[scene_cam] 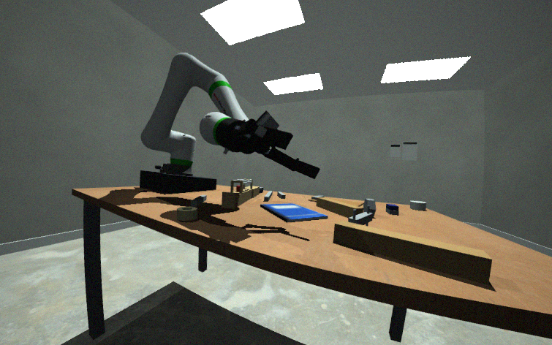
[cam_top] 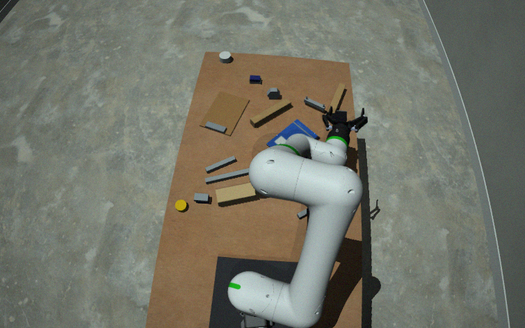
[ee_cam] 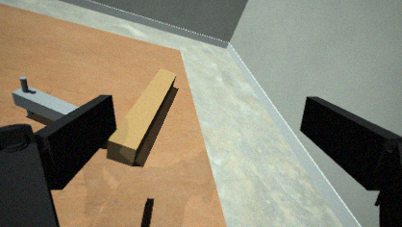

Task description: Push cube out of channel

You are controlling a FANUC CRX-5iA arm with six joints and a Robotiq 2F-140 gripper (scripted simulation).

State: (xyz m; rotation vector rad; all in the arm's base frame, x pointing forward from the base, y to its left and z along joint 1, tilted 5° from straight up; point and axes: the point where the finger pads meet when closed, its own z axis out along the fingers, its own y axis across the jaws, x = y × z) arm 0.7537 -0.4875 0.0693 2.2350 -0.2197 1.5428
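The channel (cam_top: 236, 192) (scene_cam: 235, 197) is a tan wooden box in the middle of the table, close to the arm's elbow. In the exterior view its open end shows a small red cube (scene_cam: 237, 187) inside; from above the roof hides the cube. My gripper (cam_top: 343, 114) (scene_cam: 310, 170) (ee_cam: 209, 113) is open and empty. It hangs in the air over the table's far right edge, well away from the channel. Below it lie a tan bar (cam_top: 337, 96) (ee_cam: 141, 115) (scene_cam: 411, 251) and a grey tool with a peg (cam_top: 314, 104) (ee_cam: 40, 103) (scene_cam: 360, 217).
A blue board (cam_top: 297, 130) (scene_cam: 293, 211), a long tan block (cam_top: 270, 112), a flat tan panel (cam_top: 225, 110), two grey bars (cam_top: 220, 164) (cam_top: 227, 176), a yellow disc (cam_top: 181, 204), a white cylinder (cam_top: 224, 57) and small blocks lie about. An olive ring (scene_cam: 186, 213) sits near the table edge.
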